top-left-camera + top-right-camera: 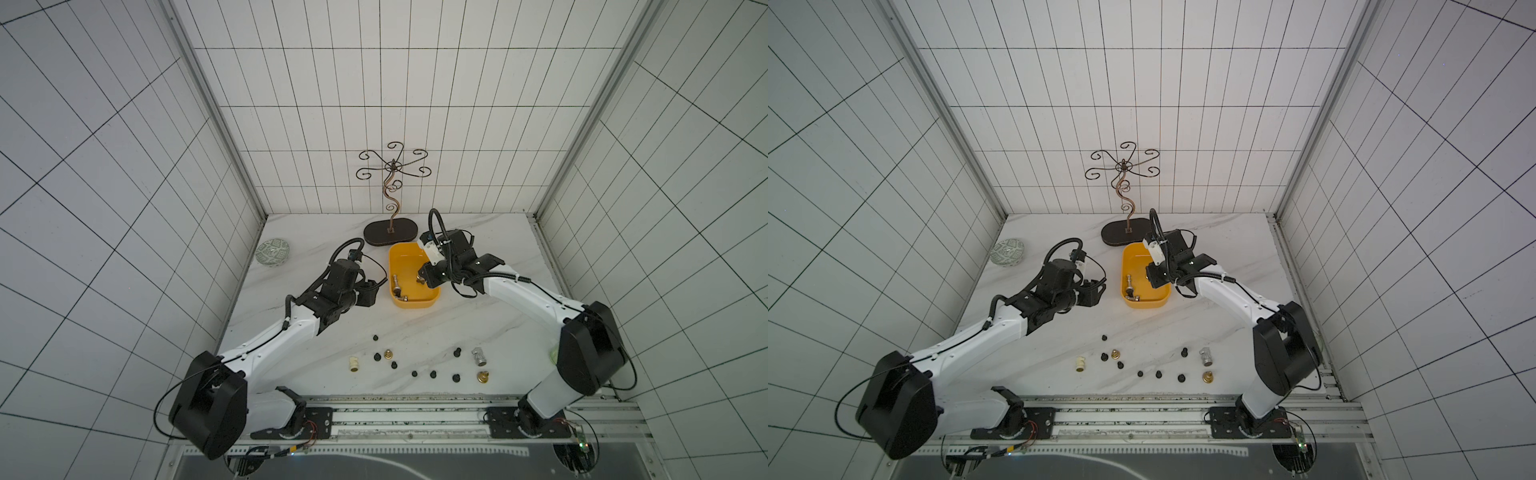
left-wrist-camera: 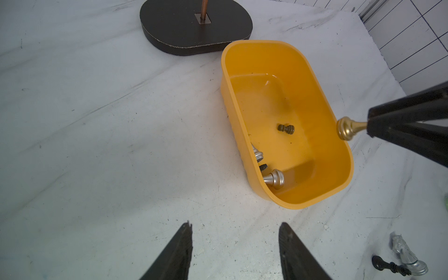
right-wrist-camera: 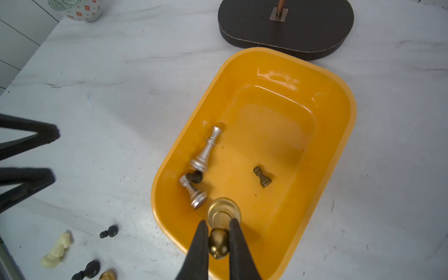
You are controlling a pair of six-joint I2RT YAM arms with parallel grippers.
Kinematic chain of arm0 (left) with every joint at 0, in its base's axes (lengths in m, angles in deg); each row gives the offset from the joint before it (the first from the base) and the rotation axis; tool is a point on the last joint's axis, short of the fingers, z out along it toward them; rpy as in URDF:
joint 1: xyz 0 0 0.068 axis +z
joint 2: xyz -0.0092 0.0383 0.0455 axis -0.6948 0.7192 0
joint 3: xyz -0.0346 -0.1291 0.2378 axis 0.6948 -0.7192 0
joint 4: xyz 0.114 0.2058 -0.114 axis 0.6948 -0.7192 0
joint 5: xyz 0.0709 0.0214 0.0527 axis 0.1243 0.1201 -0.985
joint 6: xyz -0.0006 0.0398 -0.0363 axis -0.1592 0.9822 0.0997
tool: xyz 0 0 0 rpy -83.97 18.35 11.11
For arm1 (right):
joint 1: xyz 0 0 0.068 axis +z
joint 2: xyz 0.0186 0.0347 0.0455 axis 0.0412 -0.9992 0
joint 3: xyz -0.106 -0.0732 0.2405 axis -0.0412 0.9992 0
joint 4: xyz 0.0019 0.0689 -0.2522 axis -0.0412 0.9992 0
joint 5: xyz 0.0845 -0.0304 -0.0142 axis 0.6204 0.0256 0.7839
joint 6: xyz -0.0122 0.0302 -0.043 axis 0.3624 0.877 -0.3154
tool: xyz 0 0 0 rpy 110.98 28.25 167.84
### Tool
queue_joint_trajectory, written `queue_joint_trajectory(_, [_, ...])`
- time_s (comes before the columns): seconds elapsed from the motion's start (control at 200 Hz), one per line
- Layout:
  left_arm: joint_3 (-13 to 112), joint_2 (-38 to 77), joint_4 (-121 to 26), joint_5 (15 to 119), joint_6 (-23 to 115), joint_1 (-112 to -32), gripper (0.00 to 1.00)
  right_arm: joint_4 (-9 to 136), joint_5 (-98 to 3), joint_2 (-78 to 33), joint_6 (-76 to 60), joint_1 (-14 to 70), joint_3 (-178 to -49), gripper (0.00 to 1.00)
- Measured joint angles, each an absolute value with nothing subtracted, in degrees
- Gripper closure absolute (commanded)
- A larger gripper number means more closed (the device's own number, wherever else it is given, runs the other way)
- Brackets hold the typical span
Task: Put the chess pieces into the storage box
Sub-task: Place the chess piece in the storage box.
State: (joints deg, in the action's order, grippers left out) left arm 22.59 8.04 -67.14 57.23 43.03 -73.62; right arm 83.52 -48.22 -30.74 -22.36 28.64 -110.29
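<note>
In the centre of both top views, the storage box (image 1: 415, 305) sat just in front of the dark stand base (image 1: 390, 233). The right gripper (image 1: 420, 280) hung over the box's right rim, too small there to show its load. The right wrist view settled it: the jaws were pinched narrow on a brass-gold piece (image 3: 219, 244), whose round foot poked out beyond the tips above the box floor. The left gripper (image 1: 368, 295), left of the box, was blurred by its own housing from above. Its wrist view showed the left gripper (image 2: 235, 224) about half spread and empty over bare table (image 2: 97, 145). From that side the box's near wall cut off the two silver pieces (image 2: 274, 179). The right wrist view showed them whole, lying flat with a black pawn (image 3: 195, 176) touching both and a dark pawn (image 3: 262, 177) well apart. In the lower centre, the loose pieces (image 1: 432, 374) were mostly mere dots, but a cream piece (image 1: 353, 363) and a silver one read clearly.
</note>
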Motion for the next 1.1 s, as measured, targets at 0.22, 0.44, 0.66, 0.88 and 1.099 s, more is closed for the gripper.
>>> queue_joint_trajectory(0.22, [20.60, 6.82, -67.20, 57.64, 42.18, -73.62, 0.44, 82.34, -47.92, -44.81, -23.78, 26.44, -118.66, 0.92])
queue_joint_trajectory(0.44, [19.97, 6.71, -67.20, 58.21, 41.72, -73.62, 0.44, 81.77, -46.63, -52.70, -23.95, 26.13, -122.55, 0.91])
queue_joint_trajectory(0.66, [19.36, 6.62, -67.18, 58.76, 41.33, -73.62, 0.43, 81.22, -45.34, -53.84, -24.00, 26.13, -123.40, 0.83])
queue_joint_trajectory(0.88, [19.29, 6.60, -67.18, 59.13, 41.26, -73.62, 0.42, 80.72, -44.33, -53.84, -24.11, 26.13, -124.63, 0.63])
queue_joint_trajectory(1.099, [19.07, 6.09, -67.38, 59.41, 41.28, -73.62, 0.42, 80.50, -43.90, -53.49, -24.04, 26.13, -125.09, 0.58])
